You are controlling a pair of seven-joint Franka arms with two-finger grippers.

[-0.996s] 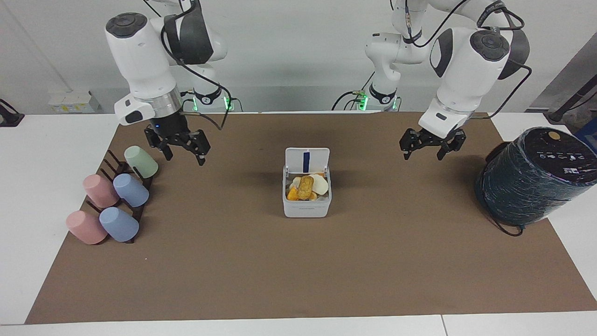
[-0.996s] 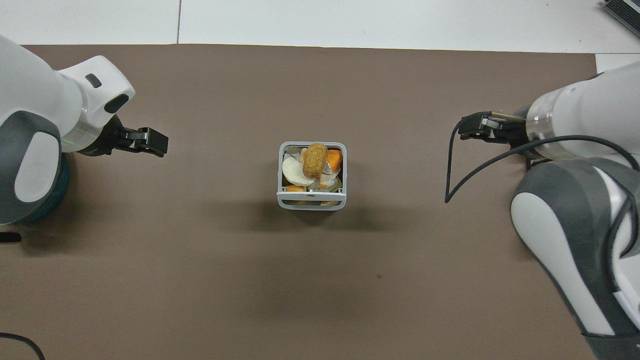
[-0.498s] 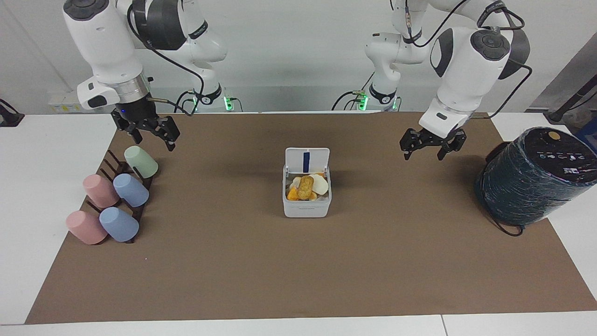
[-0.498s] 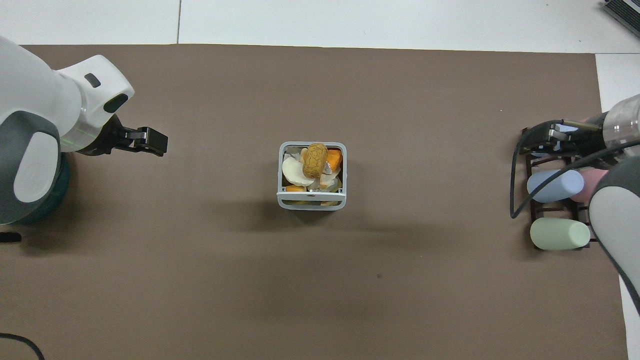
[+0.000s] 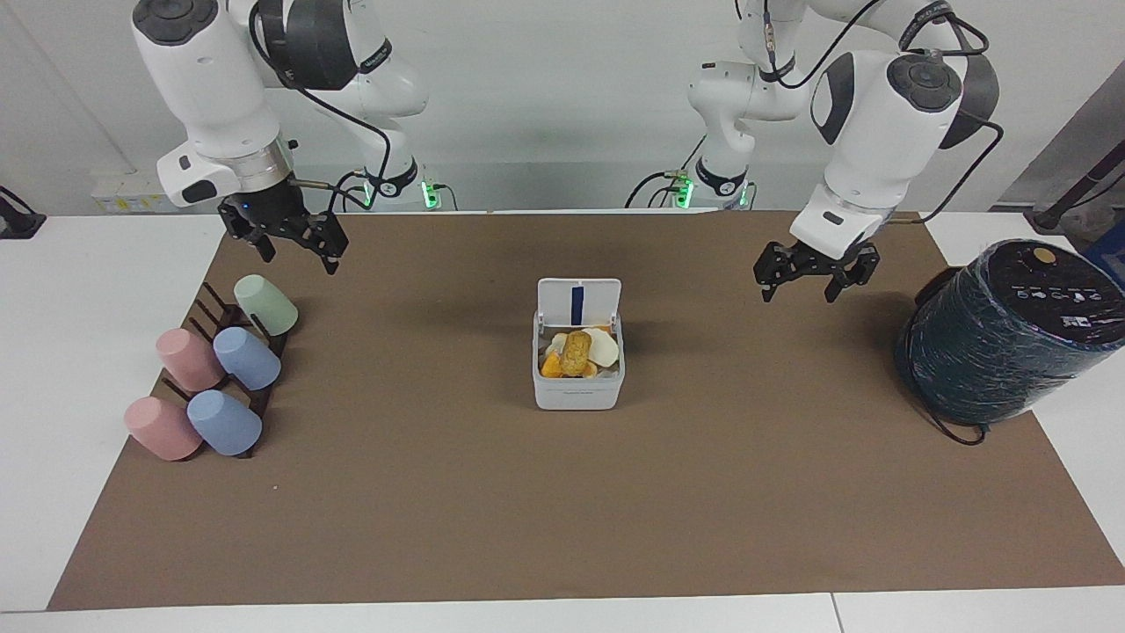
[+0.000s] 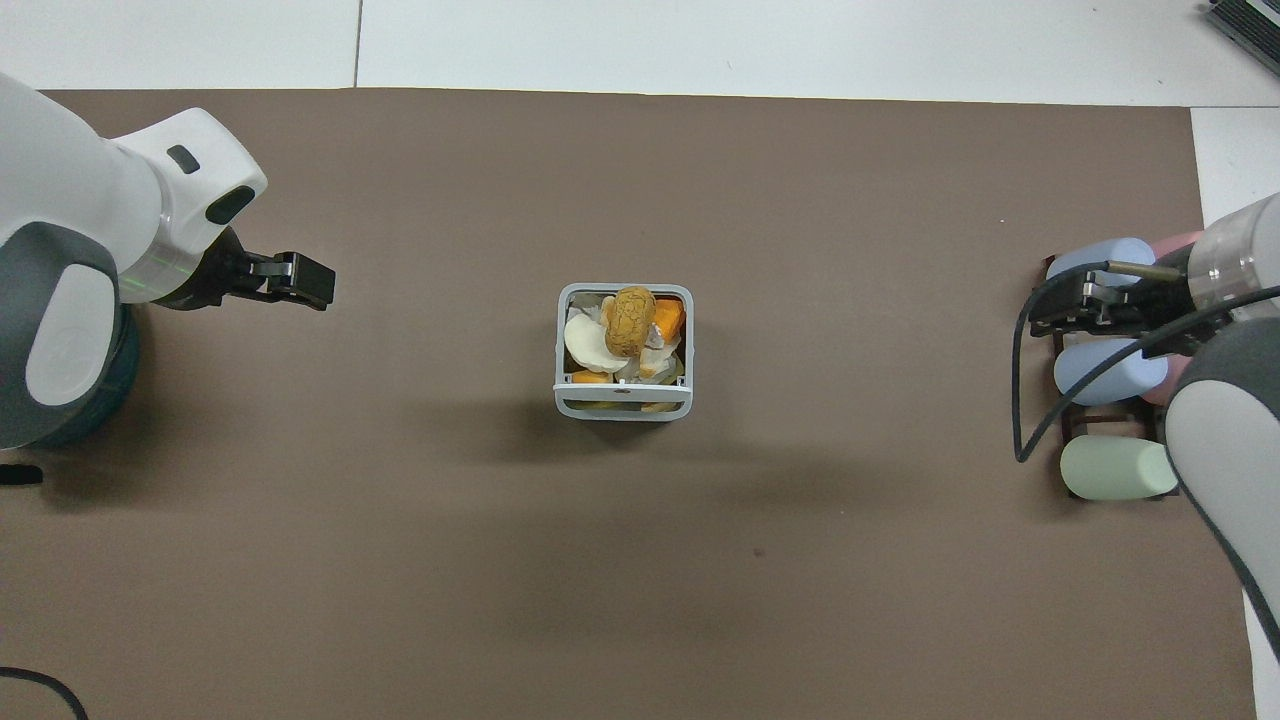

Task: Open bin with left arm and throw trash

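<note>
Both grippers, the left gripper [image 5: 810, 274] at centre right and the right gripper [image 5: 290, 239] at upper left, hang apart-fingered and empty, since the trash [image 5: 577, 352] already fills the open-lidded bin [image 5: 577, 394] mid-frame.

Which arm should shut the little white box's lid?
Probably left. The left pincer hangs open over bare mat, closer to the bin, whose lid stands up. The right pincer is away above the cups.
</note>
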